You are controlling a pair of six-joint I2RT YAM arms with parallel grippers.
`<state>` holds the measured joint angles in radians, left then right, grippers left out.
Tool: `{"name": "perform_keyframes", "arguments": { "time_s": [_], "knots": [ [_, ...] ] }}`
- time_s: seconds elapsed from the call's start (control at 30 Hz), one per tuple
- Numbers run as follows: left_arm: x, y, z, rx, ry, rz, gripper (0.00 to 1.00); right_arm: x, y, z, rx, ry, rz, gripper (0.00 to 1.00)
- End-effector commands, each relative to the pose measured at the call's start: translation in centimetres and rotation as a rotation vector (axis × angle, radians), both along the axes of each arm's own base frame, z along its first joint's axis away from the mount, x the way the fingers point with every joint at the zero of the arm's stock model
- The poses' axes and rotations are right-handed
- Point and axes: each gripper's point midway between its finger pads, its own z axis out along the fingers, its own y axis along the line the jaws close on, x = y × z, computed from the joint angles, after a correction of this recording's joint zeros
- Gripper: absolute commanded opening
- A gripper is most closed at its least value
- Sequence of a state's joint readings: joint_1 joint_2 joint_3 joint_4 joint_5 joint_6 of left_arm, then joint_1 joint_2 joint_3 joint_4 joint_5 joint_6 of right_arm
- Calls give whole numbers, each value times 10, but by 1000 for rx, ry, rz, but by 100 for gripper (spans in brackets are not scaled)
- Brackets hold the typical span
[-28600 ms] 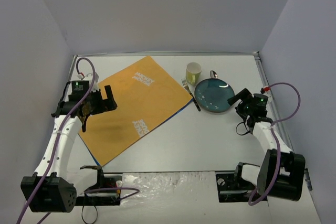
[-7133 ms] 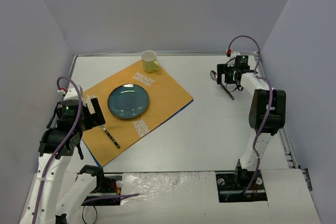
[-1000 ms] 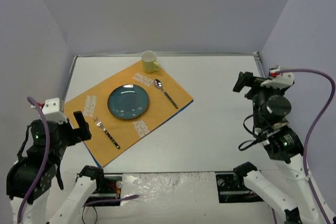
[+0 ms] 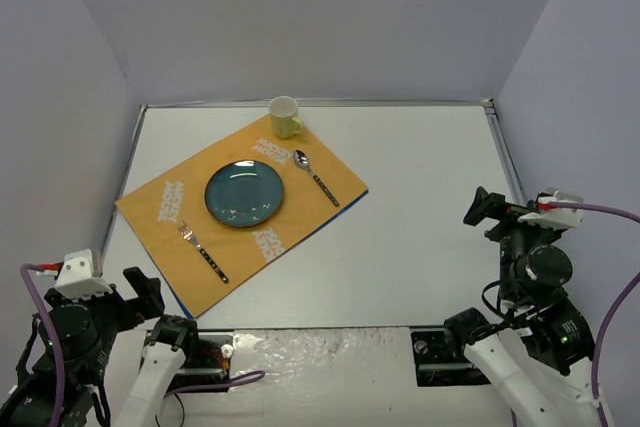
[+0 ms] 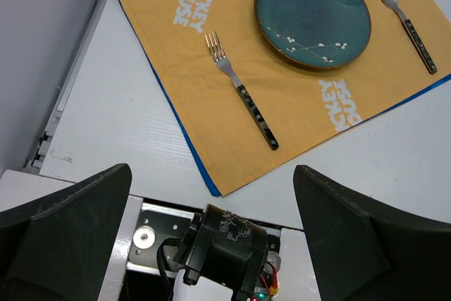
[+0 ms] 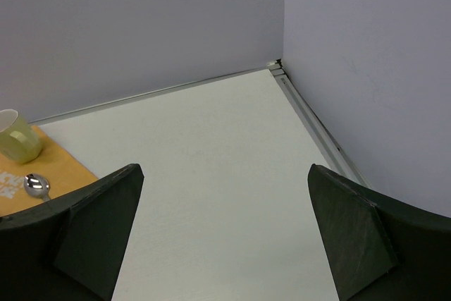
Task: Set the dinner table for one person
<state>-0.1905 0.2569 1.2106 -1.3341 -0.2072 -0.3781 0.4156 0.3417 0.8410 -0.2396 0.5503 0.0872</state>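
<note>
The white dinner table (image 4: 430, 207) carries an orange placemat (image 4: 170, 202) lying askew at the left. On the mat lie a dark teal plate (image 4: 245, 194), a fork (image 4: 203, 253) to its left and a spoon (image 4: 316, 176) to its right. A pale yellow cup (image 4: 285, 117) stands at the mat's far corner. My left gripper (image 4: 140, 292) is open and empty, high above the near left edge; its view shows the plate (image 5: 312, 5), fork (image 5: 242, 91) and spoon (image 5: 407, 20). My right gripper (image 4: 480, 209) is open and empty over the bare right side.
Grey walls close in the table on three sides, with metal strips (image 6: 310, 114) along the edges. The left arm's base (image 5: 225, 248) sits directly below the left gripper (image 5: 211, 174). The right wrist view catches the cup (image 6: 17, 137) and spoon bowl (image 6: 35, 185) at far left.
Over the last second both arms have drawn back toward the near edge, both grippers open. The plate, fork, spoon and cup have not moved on the mat.
</note>
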Motion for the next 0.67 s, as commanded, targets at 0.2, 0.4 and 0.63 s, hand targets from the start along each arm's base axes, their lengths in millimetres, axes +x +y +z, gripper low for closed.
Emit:
{"name": "perform_keyframes", "arguments": {
  "time_s": [0.2, 0.4, 0.63],
  "knots": [
    [2, 2, -6, -8, 1, 19, 97, 7, 1, 7, 18, -29, -14, 100],
    [4, 3, -9, -3, 6, 27, 97, 6, 2, 6, 17, -30, -9, 100],
    [7, 4, -12, 6, 19, 35, 97, 9, 7, 4, 22, -27, 14, 100]
  ]
}}
